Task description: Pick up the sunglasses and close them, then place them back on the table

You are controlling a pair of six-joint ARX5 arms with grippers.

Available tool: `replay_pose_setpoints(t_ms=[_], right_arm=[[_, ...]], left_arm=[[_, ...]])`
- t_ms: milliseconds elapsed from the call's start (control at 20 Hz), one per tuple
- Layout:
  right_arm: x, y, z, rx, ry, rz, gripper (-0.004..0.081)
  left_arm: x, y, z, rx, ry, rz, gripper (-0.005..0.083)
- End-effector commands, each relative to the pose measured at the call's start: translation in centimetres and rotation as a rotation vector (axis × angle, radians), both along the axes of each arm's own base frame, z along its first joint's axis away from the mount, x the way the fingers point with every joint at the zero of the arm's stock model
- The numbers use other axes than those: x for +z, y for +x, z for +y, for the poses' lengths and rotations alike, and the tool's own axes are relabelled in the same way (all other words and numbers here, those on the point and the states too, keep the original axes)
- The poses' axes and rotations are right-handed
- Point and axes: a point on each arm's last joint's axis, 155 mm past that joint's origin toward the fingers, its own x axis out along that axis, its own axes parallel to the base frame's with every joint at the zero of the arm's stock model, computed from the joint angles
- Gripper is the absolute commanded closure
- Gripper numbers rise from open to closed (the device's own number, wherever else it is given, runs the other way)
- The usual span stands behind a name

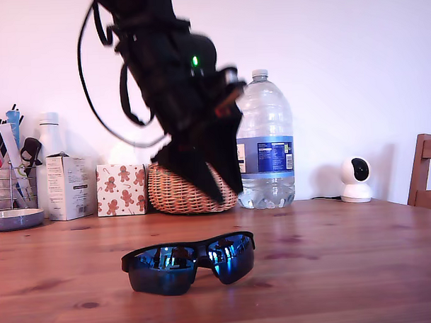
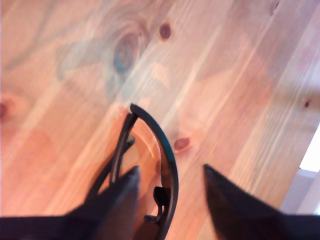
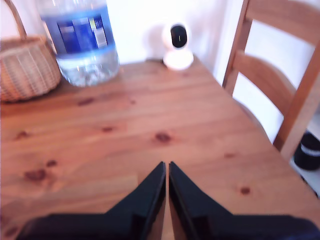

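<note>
- The sunglasses [image 1: 188,262] are lying on the bench [image 1: 347,270] near the front edge in the exterior view, lenses toward that camera; their arms are looking folded in behind the frame, though we cannot be sure of it.
- We are holding my first gripper [image 2: 170,175] above them with its jaws partly open; in the first wrist view the frame [image 2: 160,165] is sitting between the two tips, nothing pinched, which we are reading as either a release or an approach.
- We are keeping my second gripper [image 3: 166,172] narrow, tips almost touching and empty, over bare wood facing the water bottle [image 3: 80,35] and the chair [image 3: 270,75]; it is waiting well apart from the sunglasses so as not to crowd them.
</note>
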Motion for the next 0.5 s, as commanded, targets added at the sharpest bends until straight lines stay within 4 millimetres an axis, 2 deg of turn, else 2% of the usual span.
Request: replay_pose_setpoints(t_ms=[0, 250, 450], right_arm=[[-0.8, -0.2, 0.2, 0.003, 0.016, 0.020, 0.0780], [-0.7, -0.1, -0.1, -0.007, 0.022, 0.017, 0.0780], [-0.8, -0.2, -0.2, -0.016, 0.021, 0.019, 0.0780]], left_arm=[[3.6, 0.4, -0.2, -0.009, -0.063, -0.091, 0.0795], [9.1, 1.7, -0.2, 0.000, -0.146, -0.276, 0.0792], [12.4, 4.2, 1.0, 0.075, -0.152, -0.478, 0.0792]])
